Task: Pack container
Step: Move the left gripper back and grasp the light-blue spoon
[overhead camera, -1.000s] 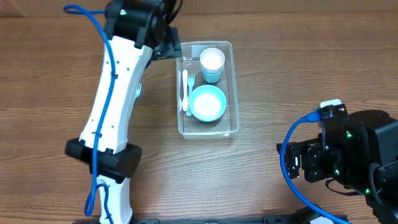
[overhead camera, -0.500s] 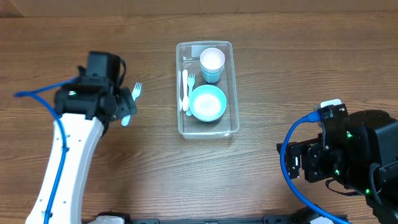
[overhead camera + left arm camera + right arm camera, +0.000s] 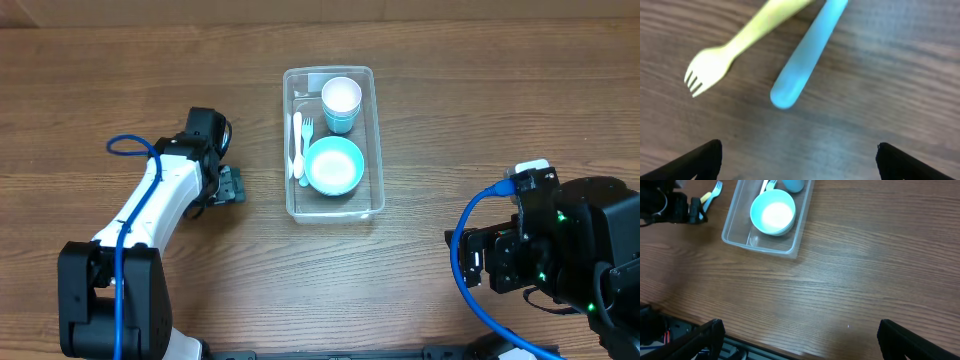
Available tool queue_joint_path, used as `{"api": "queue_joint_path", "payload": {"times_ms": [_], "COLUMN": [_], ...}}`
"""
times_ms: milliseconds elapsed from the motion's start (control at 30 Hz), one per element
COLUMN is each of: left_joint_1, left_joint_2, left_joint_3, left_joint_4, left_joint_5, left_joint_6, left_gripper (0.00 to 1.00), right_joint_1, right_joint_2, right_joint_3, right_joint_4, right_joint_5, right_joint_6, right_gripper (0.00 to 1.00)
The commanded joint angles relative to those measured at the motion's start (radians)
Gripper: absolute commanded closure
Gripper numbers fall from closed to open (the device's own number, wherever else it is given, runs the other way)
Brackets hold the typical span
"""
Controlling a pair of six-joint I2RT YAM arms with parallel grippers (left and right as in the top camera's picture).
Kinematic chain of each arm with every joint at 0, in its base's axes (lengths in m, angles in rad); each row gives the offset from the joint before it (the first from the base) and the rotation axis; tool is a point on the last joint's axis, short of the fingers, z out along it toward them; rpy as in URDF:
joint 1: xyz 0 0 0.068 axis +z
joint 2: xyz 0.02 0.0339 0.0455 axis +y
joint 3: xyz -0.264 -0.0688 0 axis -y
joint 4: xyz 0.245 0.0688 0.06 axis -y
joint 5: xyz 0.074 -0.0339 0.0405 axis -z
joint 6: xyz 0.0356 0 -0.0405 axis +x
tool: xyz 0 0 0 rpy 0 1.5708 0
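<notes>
The clear container (image 3: 378, 140) stands mid-table and holds a blue cup (image 3: 341, 100), a blue bowl (image 3: 333, 165) and white cutlery (image 3: 298, 140). My left gripper (image 3: 228, 186) is left of the container, low over the table. In the left wrist view it (image 3: 800, 150) is open and empty, with a yellow fork (image 3: 735, 47) and a blue utensil handle (image 3: 805, 60) lying on the wood just ahead of it. Both are hidden under the arm in the overhead view. My right gripper (image 3: 800, 327) is open and empty, far from the container (image 3: 735, 237).
The right arm's body (image 3: 570, 255) fills the lower right corner. The right wrist view shows the bowl (image 3: 772, 212), the left gripper (image 3: 677, 209) and the table's front edge (image 3: 715, 330).
My left arm has swung from the container's back left corner out to the left and come down, covering the fork and blue utensil left of the container. The right arm has not moved.
</notes>
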Motion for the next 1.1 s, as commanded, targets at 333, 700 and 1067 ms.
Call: {"api": "queue_joint_path", "payload": {"times_ms": [333,700,1067], "left_joint_1": [0.034,0.127,0.127], "left_joint_2": [0.101,0.192,0.192], "left_joint_3": [-0.036,-0.037,-0.037], "left_joint_4": [0.235,0.290,0.275], "left_joint_5": [0.100,0.294,0.214], "left_joint_6": [0.101,0.175,0.175], "left_gripper": [0.09,0.28,0.69], "right_joint_1": [0.000,0.000,0.000], "right_joint_2": [-0.006,-0.006,-0.006], "right_joint_3": [0.010,0.010,0.010], "right_joint_4": [0.006,0.006,0.006], "right_joint_5": [-0.005,-0.005,-0.005], "right_joint_6": [-0.004,-0.004,-0.004], "right_gripper": [0.00,0.00,0.00]}}
